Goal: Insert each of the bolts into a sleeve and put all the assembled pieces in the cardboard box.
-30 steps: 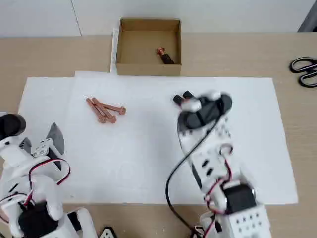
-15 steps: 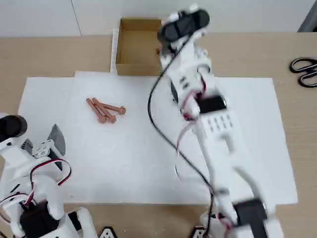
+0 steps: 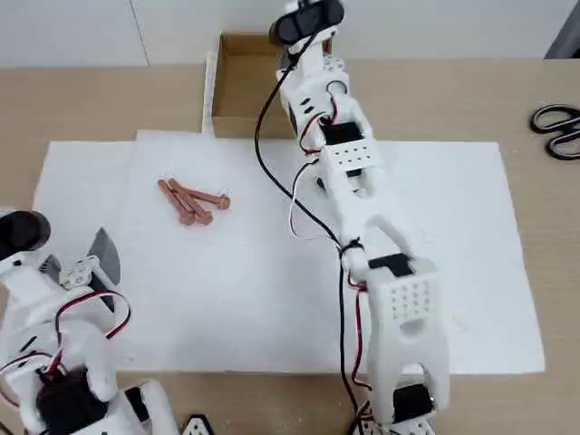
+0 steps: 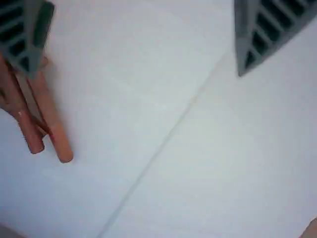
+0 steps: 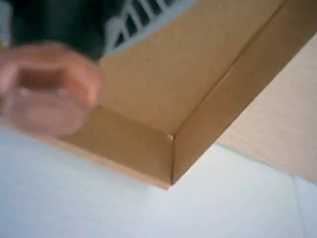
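High view: cardboard box (image 3: pixel 237 86) at the far side of the table (image 3: pixel 91 100), right arm extended over it; loose bolts (image 3: pixel 192 201) on the white sheet (image 3: pixel 227 290); scissors (image 3: pixel 555 129) at the far right.
Left wrist view: left gripper (image 4: pixel 143 39) spread wide, bolts beside one finger.
Right wrist view: right gripper (image 5: pixel 74 49) clamps a sleeved bolt (image 5: pixel 44 94) at the box wall.

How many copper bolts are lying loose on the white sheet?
3 bolts, piled touching on the white sheet, on its left half. The outstretched right arm may hide others.
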You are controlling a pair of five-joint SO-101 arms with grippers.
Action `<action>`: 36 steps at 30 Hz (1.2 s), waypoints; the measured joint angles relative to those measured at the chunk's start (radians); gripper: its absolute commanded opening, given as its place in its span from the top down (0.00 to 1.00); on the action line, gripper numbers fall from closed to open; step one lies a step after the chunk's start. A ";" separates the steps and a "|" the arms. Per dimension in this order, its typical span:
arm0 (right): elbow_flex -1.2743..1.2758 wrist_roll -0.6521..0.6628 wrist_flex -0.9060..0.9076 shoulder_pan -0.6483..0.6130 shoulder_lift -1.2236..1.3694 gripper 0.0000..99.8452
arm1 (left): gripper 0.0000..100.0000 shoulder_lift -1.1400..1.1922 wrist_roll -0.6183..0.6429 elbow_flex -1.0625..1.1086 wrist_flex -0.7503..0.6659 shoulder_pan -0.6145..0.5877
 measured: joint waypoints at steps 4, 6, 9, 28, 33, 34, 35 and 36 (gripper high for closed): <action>-0.137 0.000 0.000 0.002 0.160 1.00 | 0.76 0.000 0.000 0.000 0.000 0.000; -0.204 0.000 0.000 0.003 0.233 1.00 | 0.76 0.000 0.000 0.000 0.000 0.000; -0.282 0.000 0.000 0.002 0.319 1.00 | 0.76 0.000 0.000 0.000 0.000 0.000; -0.422 0.000 0.181 0.000 0.437 0.82 | 0.76 -0.002 -0.003 0.015 0.000 0.078; -0.480 0.000 0.203 0.000 0.437 0.82 | 0.76 -0.002 -0.003 0.015 0.000 0.083; -0.514 0.000 0.226 0.000 0.437 0.82 | 0.76 -0.002 -0.002 0.015 0.000 0.083; -0.552 0.000 0.255 0.000 0.437 0.82 | 0.76 -0.002 -0.002 0.015 0.000 0.083; -0.598 0.000 0.288 0.000 0.437 0.82 | 0.76 -0.002 -0.002 0.015 0.000 0.083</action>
